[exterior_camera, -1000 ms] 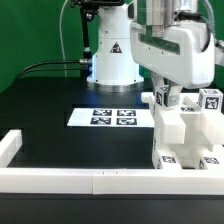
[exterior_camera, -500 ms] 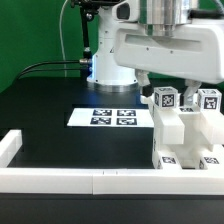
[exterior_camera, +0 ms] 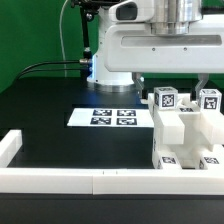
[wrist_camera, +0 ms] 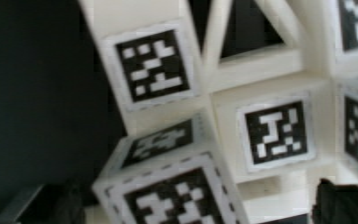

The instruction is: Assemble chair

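One white chair assembly (exterior_camera: pixel 185 135) stands on the black counter (exterior_camera: pixel 60 150).
It sits just beside the marker board (exterior_camera: pixel 113 117), against the white rail (exterior_camera: pixel 110 180); the jaws are open.

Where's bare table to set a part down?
Free: the black table on the exterior view's left of the marker board, and the strip between that board and the front rail. Crowded: the chair corner at the right.

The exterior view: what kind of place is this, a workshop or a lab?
Most likely a robotics lab: a white robot arm over a black table, a marker board, and white chair parts wearing tags.
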Tool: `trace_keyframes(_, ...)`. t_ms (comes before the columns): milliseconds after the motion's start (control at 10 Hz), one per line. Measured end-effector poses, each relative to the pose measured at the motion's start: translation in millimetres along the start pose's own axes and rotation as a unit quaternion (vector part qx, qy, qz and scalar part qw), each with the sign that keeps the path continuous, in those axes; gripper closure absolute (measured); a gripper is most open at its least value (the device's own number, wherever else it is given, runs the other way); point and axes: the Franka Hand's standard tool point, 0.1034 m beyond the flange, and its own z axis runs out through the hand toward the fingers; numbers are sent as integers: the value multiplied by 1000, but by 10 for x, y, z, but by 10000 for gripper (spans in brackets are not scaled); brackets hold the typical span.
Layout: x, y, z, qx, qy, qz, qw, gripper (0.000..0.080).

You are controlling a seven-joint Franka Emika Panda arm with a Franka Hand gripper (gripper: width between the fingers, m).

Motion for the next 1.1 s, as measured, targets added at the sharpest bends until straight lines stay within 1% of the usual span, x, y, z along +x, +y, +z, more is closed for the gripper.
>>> trace_keyframes(100,-28,4,9,0,7,-12,1000,150)
trace_keyframes(300,-27,10,18,0,5,8,1000,163)
trace_keyframes(400,-28,7,19,1,5,37,999,332)
trace_keyframes(500,-27,16,20,1,5,89,996,522)
trace_keyframes(600,-28,21,24,1,5,104,995,518)
trace_keyframes(700,-21,20,25,0,5,171,985,518)
trace_keyframes(800,-21,21,27,0,4,252,968,518)
trace_keyframes(900,-16,14,18,-1,6,342,940,518)
trace_keyframes(1000,-18,32,27,2,5,416,909,518)
trace_keyframes(1100,-16,43,27,12,1,496,868,518)
